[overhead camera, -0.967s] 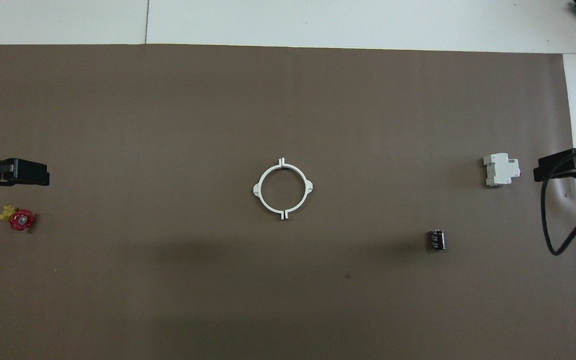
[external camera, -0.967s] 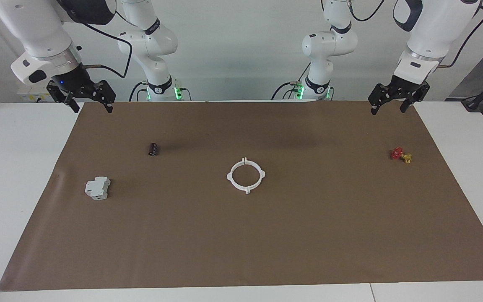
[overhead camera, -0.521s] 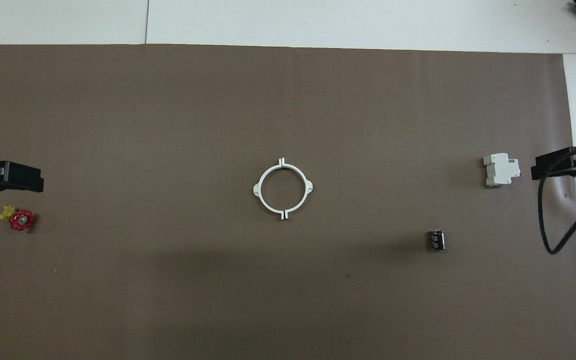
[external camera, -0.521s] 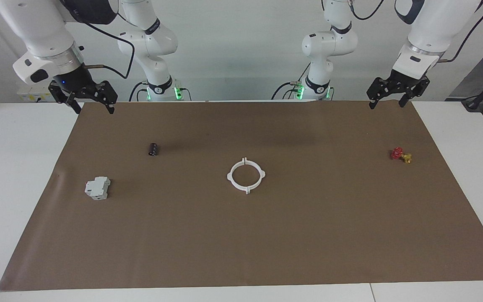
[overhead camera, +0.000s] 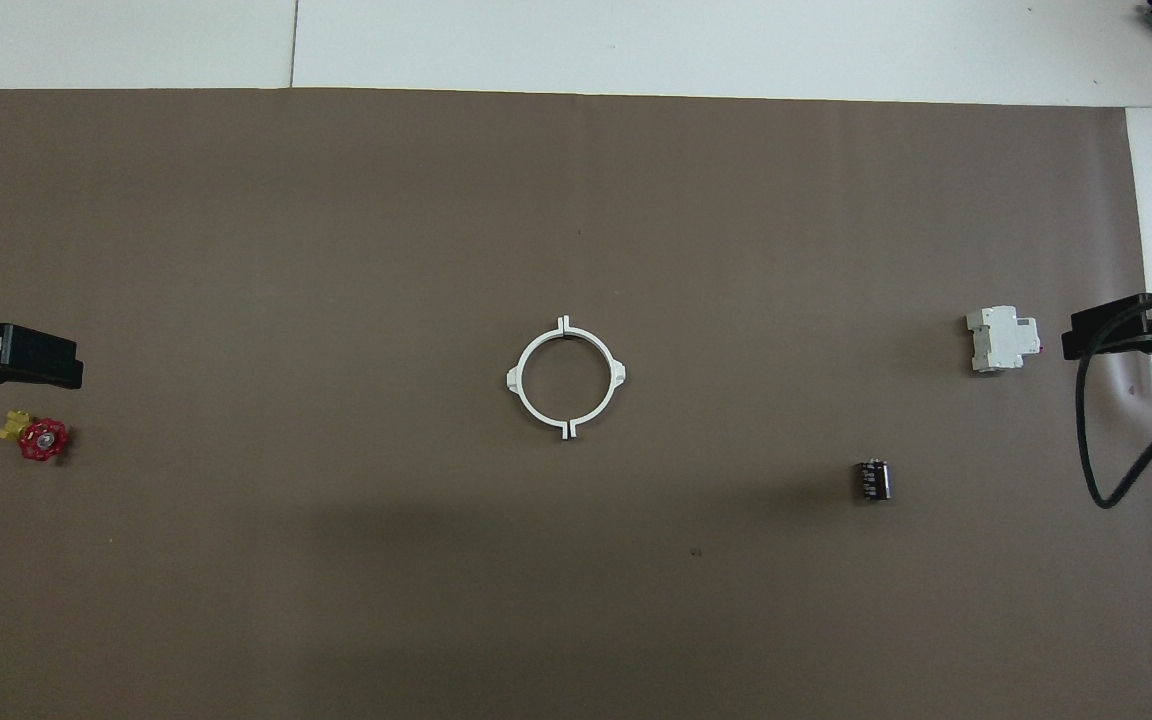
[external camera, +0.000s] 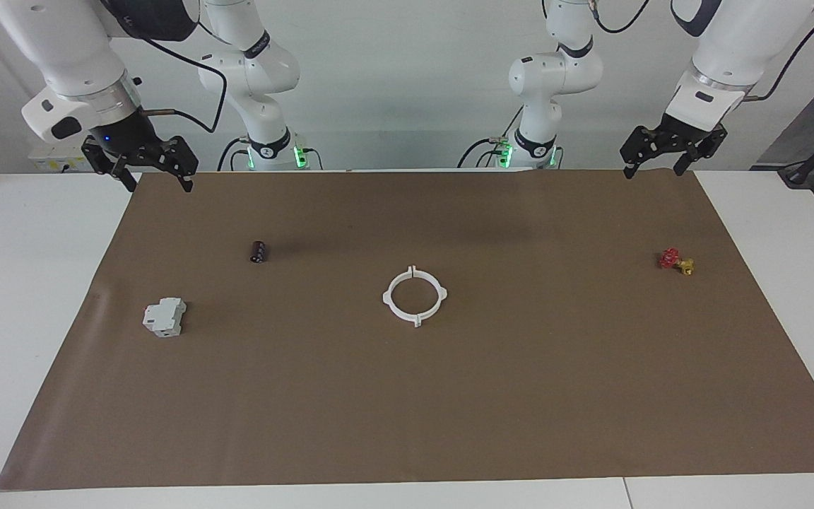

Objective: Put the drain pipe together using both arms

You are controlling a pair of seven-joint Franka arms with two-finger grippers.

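Nearest the robots, both grippers are being held raised over the mat's [external camera: 407,396] edge at their own end: the left gripper [external camera: 656,153] at the left arm's end, the right gripper [external camera: 155,167] at the right arm's end, each with its fingers spread and nothing between them. Both arms are being kept waiting, wrists angled downward.

Farther out, a small black cylinder [external camera: 258,251] and a red-and-yellow valve [external camera: 675,261] are lying.

Mid-mat, the drain pipe [external camera: 414,297] is lying flat, its two white half-rings meeting as one ring (tabs touching). It is being judged light, thin, stiff, perhaps slippery; the end tabs or rim are being favoured for holding.

Farthest, a grey-white box [external camera: 164,317] is resting.
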